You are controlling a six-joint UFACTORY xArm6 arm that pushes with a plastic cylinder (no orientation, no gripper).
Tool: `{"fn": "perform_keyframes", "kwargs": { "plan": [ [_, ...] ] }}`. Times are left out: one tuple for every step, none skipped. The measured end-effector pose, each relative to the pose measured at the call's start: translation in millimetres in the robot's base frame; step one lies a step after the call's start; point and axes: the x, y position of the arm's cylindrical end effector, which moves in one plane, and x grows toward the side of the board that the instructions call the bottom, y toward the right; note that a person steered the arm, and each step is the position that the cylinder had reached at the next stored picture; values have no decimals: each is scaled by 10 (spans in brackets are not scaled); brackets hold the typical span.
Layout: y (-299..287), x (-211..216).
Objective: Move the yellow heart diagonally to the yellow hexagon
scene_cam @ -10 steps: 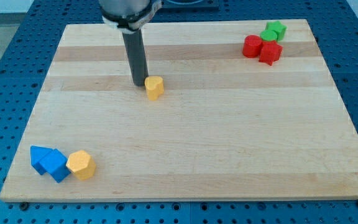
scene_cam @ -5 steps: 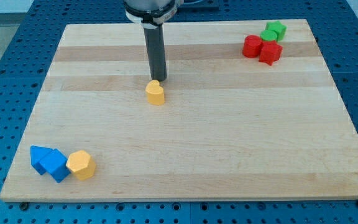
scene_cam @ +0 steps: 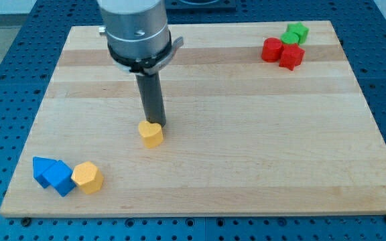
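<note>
The yellow heart [scene_cam: 151, 134] lies on the wooden board [scene_cam: 246, 147], left of its middle. My tip [scene_cam: 156, 125] is right behind the heart, at its upper right edge, touching or nearly touching it. The yellow hexagon [scene_cam: 87, 177] sits near the board's bottom left corner, down and to the left of the heart, pressed against the blue blocks.
Two blue blocks [scene_cam: 53, 174] lie left of the yellow hexagon at the bottom left. Two red blocks [scene_cam: 281, 52] and two green blocks [scene_cam: 295, 33] cluster at the top right corner. The arm's body [scene_cam: 134, 30] hangs over the board's upper left part.
My tip has moved down and to the left, and the yellow heart has slid with it toward the view's bottom left, closer to the yellow hexagon.
</note>
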Motion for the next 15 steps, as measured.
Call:
{"fn": "perform_keyframes", "kwargs": {
  "plan": [
    [1, 40],
    [335, 183],
    [334, 291],
    [284, 317],
    [65, 257],
    [-232, 215],
    [-508, 216],
    [-700, 216],
    [-614, -259],
    [-757, -323],
    [-849, -253],
    [-943, -119],
    [-967, 68],
    [-967, 205],
    [-967, 298]
  ]
}}
